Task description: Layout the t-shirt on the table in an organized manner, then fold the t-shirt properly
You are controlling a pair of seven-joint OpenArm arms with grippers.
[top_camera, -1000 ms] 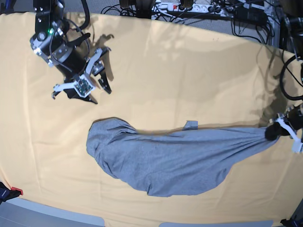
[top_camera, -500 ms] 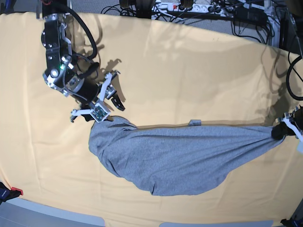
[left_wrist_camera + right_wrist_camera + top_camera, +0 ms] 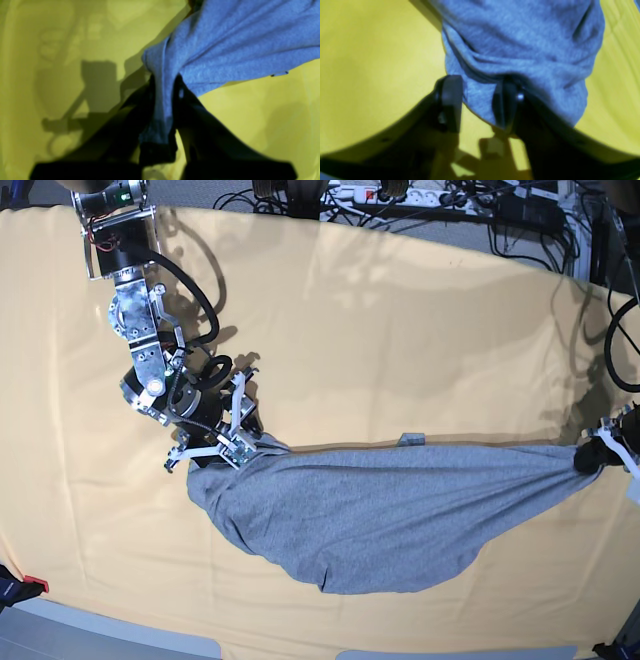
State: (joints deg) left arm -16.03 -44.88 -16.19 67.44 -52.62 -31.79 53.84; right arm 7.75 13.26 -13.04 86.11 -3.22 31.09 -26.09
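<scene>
t-shirt [image 3: 390,515]: plain grey side shown, bunched and stretched long across the table [image 3: 400,340] between both grippers.
left gripper [image 3: 163,82]: clamped tight on one bunched end of the shirt.
right gripper [image 3: 477,100]: jaws parted, set down over the opposite end; shirt edge seen between fingers, not yet pinched.
power strip [image 3: 385,194]: beyond the far table edge, cables beside it.

No lettering, label or number can be read anywhere — the t-shirt [image 3: 390,515] shows only plain grey.
</scene>
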